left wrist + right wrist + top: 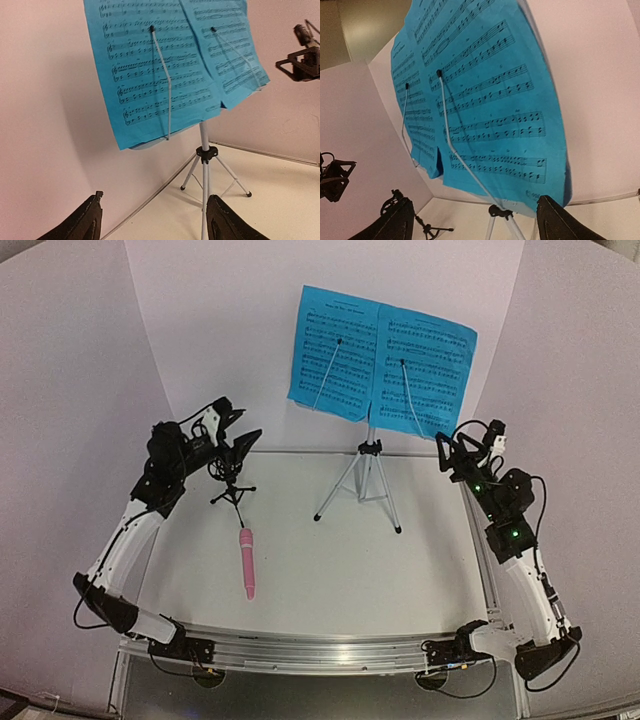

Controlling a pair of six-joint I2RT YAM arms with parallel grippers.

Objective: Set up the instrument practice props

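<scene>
Blue pages [380,352] over seemingly pale stand [370,450]

A white worktop [300,570] lies below and between the left gripper [243,440] and the right gripper [446,452]. Beyond both grippers rises a pale backdrop panel [220,330], meeting the worktop in a straight seam. Angled side panels [60,370] of the same pale tone stand to the outer side of each gripper. A silver metal rail [320,650] runs along the worktop's near edge, much nearer than both grippers, with black cables [470,692] looping just below it.
</scene>
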